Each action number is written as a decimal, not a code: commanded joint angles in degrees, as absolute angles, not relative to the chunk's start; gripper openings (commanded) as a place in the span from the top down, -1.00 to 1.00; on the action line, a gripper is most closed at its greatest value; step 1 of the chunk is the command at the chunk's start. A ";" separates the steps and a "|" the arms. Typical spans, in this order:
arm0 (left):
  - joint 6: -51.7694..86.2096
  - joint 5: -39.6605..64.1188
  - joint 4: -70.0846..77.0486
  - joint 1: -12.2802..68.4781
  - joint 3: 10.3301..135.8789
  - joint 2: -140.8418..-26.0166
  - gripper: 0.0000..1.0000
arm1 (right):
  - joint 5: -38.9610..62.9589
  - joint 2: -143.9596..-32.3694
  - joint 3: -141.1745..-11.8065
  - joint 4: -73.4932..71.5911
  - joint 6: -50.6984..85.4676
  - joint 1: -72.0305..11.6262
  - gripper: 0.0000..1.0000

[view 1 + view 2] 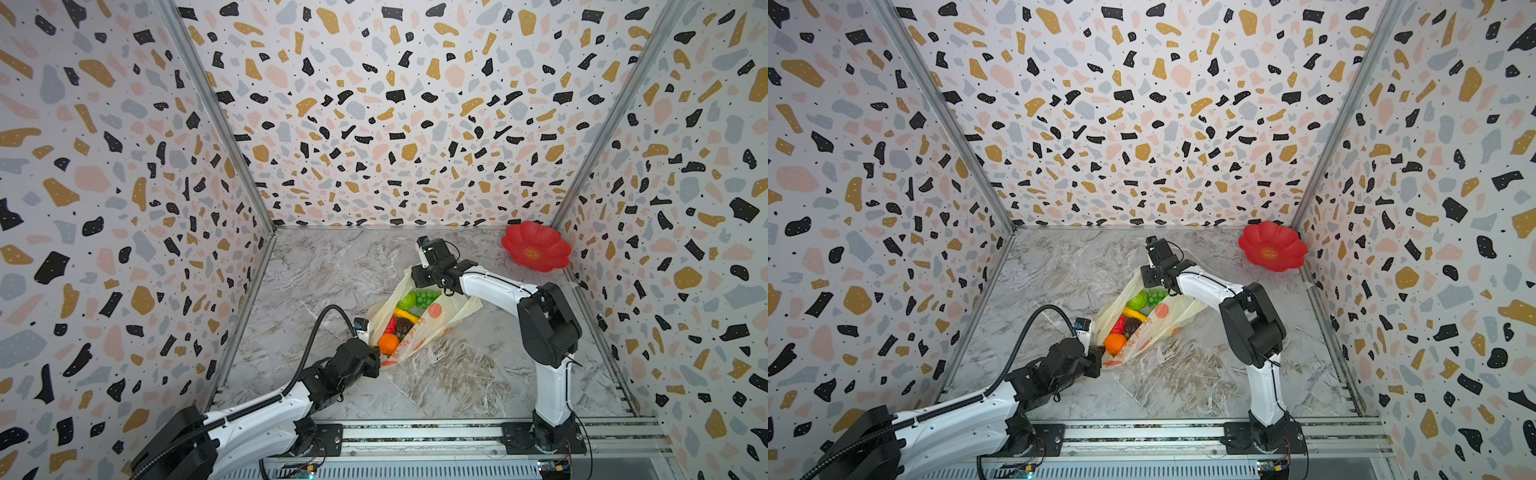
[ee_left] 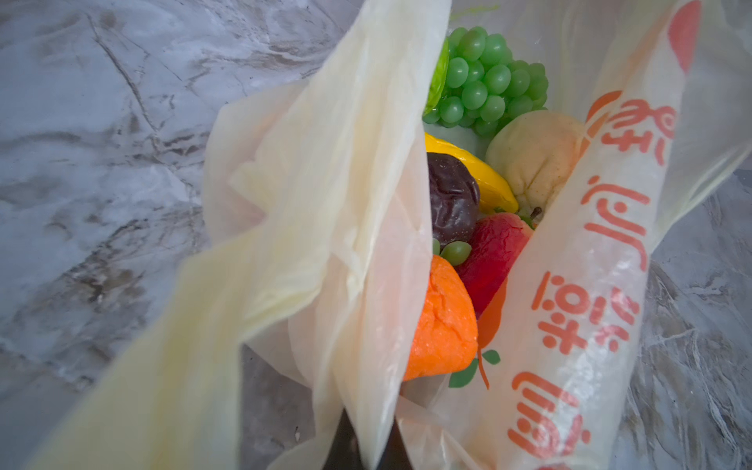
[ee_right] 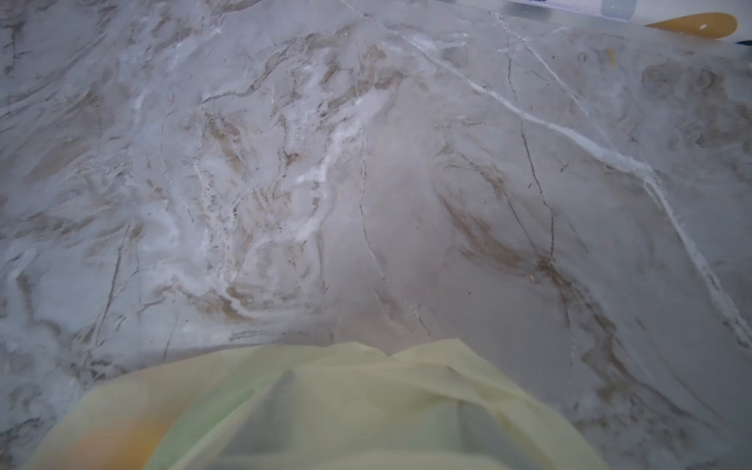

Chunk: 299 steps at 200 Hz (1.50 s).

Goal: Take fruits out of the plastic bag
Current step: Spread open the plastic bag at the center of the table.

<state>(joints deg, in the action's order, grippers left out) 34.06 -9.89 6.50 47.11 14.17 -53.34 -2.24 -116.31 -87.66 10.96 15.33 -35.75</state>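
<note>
Stage of unpacking, seen from above with 12 o'clock at the far wall. The thin translucent cream-yellow plastic bag [image 1: 432, 322], printed with orange fruit pictures and red lettering, lies slightly right of centre on the grey marble-patterned table [image 1: 332, 270], its long axis running from 7 to 1 o'clock and its top gaping. Inside lie the toy fruits: a round orange [image 1: 388, 343] at the 7 o'clock end, then a bumpy red fruit [image 1: 390, 325], a wrinkled dark brown fruit [image 1: 402, 327], a yellow banana [image 1: 406, 315], a ribbed green fruit [image 1: 406, 301] and a green grape bunch [image 1: 426, 297] toward 1 o'clock. A cream pear-like fruit [image 2: 533, 158] shows in the left wrist view.

The left gripper [image 1: 376, 358] meets the bag at its 7 o'clock end, jaws together and pinching a fold of the film. The right gripper [image 1: 416, 278] sits at the 1 o'clock end, draped by film in its wrist view; whether its jaws stand apart or grip cannot be told.

A red flower-shaped dish [image 1: 536, 247] stands empty in the 1 o'clock corner. No fruit lies outside the bag, so removal appears not yet begun; every fruit remains to be taken out.
</note>
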 commanded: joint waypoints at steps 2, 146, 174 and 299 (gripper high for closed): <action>32.59 -9.90 9.01 47.46 14.35 -52.80 0.91 | -0.01 -116.29 -91.12 14.31 12.98 -35.10 -0.13; 35.51 -6.23 20.53 48.12 19.85 -64.01 0.91 | -6.02 -77.08 -53.50 15.39 22.47 -38.22 -0.55; 35.76 -6.06 21.16 48.61 19.70 -65.12 0.91 | 1.44 -78.36 -50.65 9.78 23.84 -33.97 -0.53; 41.56 -13.18 23.01 48.52 14.34 -62.63 0.92 | 40.27 -81.20 -30.20 -21.99 36.29 -10.99 1.00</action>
